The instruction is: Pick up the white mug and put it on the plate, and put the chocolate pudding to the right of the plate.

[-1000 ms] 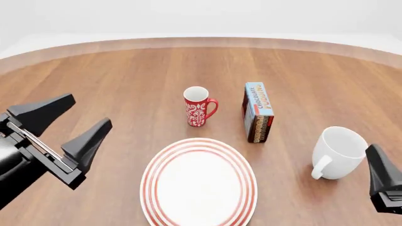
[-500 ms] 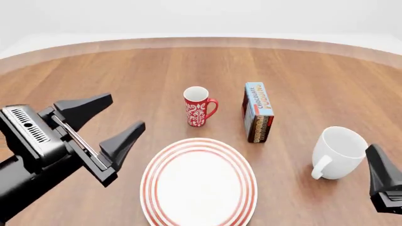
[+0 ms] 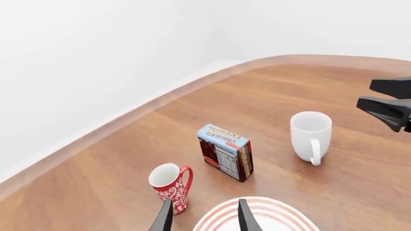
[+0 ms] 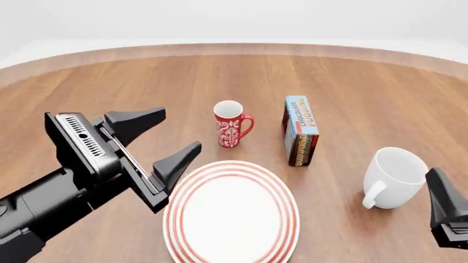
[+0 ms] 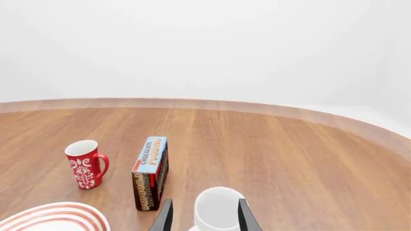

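- Your left gripper [image 4: 170, 137] hangs open, empty, at left of centre, beside the plate [image 4: 231, 215] at bottom centre.
- Your right gripper [image 5: 203, 215] is open at the lower right corner.
- Mug [image 4: 394, 177] sits right; pudding [image 4: 300, 130] stands centre.

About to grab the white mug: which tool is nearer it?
Right. The right tool sits just beside the white mug; the left tool hovers across the plate, near the red mug.
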You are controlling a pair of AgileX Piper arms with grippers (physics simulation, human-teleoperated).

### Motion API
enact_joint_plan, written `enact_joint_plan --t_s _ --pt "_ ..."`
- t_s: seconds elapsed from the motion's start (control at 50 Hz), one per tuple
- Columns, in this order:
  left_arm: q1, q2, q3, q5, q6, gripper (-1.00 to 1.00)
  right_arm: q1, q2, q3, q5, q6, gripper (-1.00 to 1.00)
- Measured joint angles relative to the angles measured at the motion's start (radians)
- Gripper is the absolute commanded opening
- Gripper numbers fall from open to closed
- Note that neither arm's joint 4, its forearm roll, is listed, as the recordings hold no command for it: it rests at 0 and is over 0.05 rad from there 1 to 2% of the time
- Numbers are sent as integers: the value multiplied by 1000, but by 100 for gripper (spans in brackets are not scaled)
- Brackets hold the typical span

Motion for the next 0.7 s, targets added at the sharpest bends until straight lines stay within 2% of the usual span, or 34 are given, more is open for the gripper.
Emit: enact_joint_plan --t_s 0.7 --pt "-123 221 -130 -41 3 100 1 0 0 -1 1 100"
